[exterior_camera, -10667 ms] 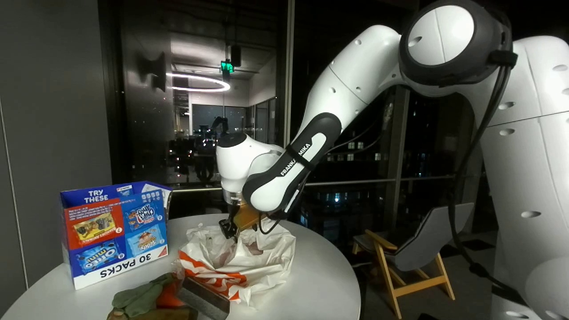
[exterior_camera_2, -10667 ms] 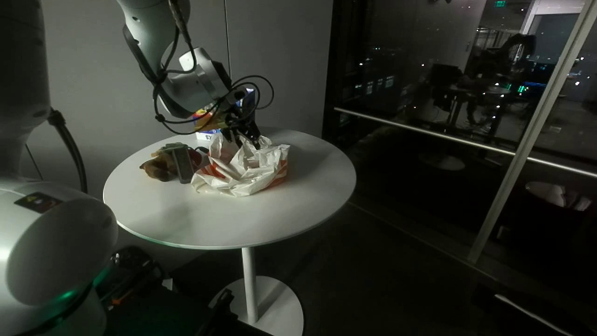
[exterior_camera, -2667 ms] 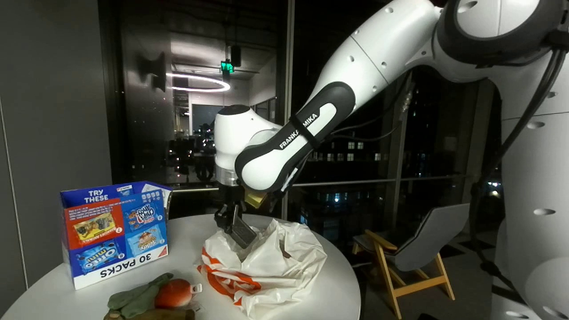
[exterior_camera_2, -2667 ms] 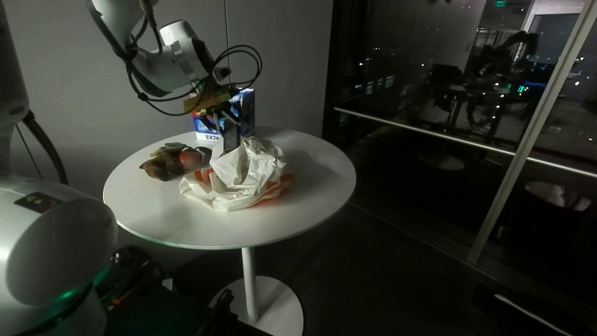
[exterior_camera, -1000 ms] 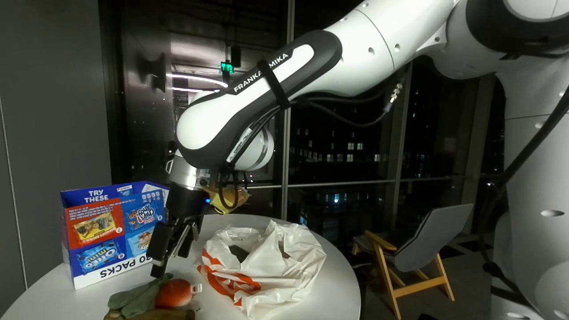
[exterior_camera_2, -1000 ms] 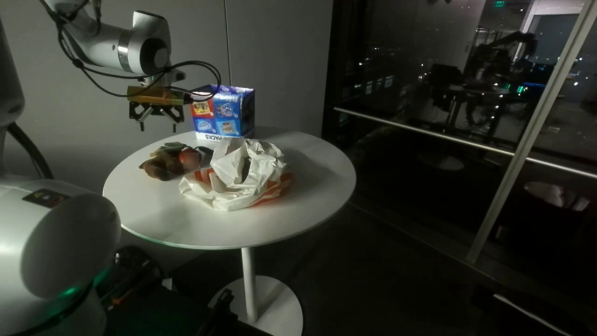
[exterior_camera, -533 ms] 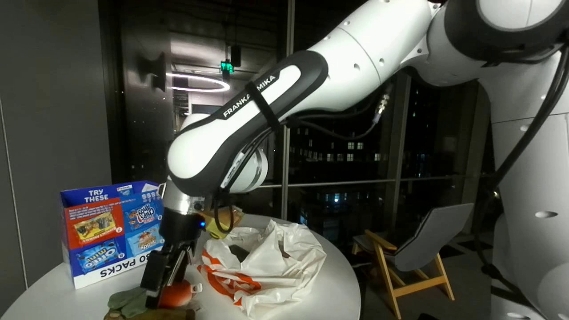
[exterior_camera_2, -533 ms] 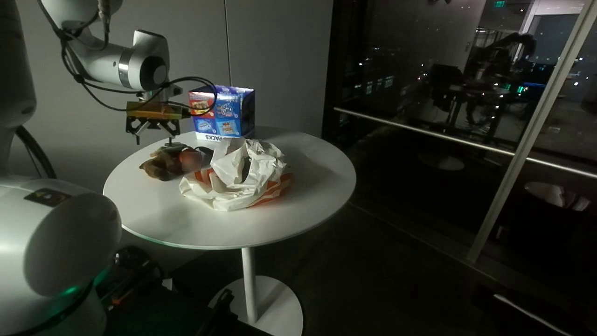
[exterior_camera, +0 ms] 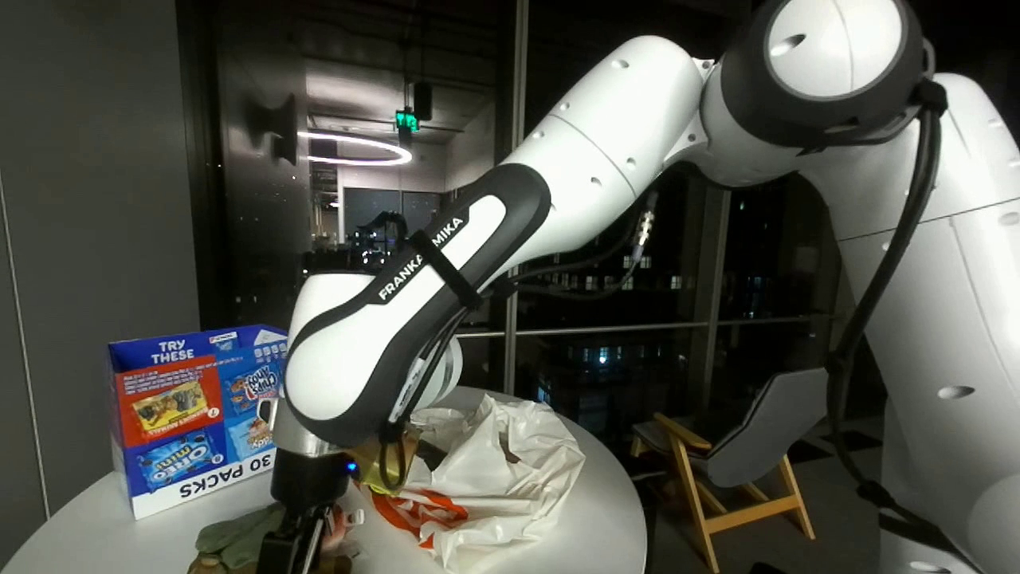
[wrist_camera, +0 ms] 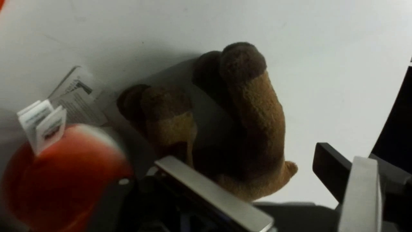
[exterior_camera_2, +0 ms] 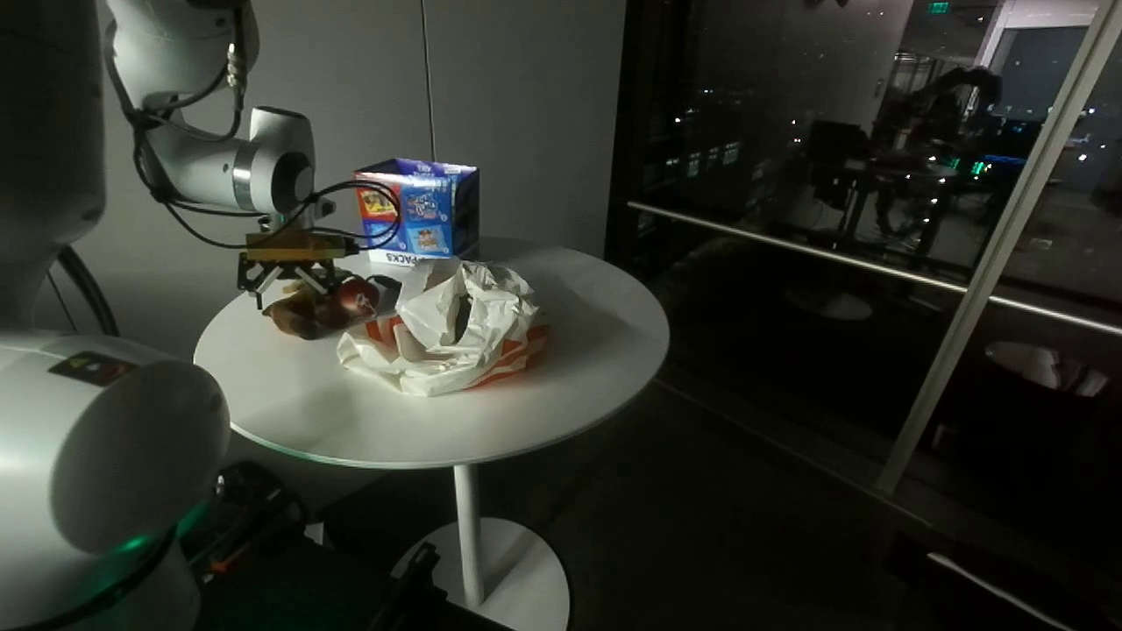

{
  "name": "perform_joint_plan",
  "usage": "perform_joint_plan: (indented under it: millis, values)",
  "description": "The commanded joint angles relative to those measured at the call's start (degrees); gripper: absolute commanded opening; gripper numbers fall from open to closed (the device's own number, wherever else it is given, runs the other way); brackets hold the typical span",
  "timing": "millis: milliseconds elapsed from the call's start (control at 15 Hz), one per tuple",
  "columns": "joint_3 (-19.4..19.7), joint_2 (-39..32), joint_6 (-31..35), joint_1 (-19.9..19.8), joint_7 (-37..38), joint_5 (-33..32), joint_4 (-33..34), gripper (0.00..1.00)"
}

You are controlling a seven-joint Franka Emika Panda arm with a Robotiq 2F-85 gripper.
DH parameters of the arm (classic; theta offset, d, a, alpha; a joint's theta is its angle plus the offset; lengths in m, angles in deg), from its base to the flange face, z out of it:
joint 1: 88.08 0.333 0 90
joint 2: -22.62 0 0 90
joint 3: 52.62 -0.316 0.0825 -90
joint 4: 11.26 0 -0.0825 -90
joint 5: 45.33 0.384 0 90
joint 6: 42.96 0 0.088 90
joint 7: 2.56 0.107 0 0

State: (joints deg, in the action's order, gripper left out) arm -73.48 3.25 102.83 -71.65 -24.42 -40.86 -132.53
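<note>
One brown plush animal (wrist_camera: 257,138), fuzzy-piled, on the worktop (exterior_camera_2: 421,412), left of the plastic bag (exterior_camera_2: 429,337) in both exterior views. Tool (exterior_camera_2: 292,300) spread wide over it, nothing gripped. Dark-brown feet (wrist_camera: 243,62): distinct in the wrist view only.
</note>
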Motion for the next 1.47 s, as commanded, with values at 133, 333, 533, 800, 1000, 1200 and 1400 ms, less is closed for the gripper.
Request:
perform_joint_plan:
  millis: [133,333,533,800,1000,1200,1400]
  values:
    - [1.4,-2.7,-0.1,0.7,1.6,-7.4,2.7,1.00]
    - [1.8,-2.3,-0.5,0.3,1.9,-8.5,3.0,0.73]
    - [2.0,-2.2,-0.4,0.0,1.8,-8.3,3.2,0.50]
    - [2.2,-2.2,-0.3,-0.2,1.9,-8.0,3.3,0.19]
    - [1.4,-1.6,-0.7,-0.9,1.0,-6.5,3.4,0.04]
    - [-1.8,3.3,0.1,-3.7,-1.9,-0.4,2.0,0.04]
    - [-0.9,9.6,3.6,-4.1,1.7,2.1,0.1,0.03]
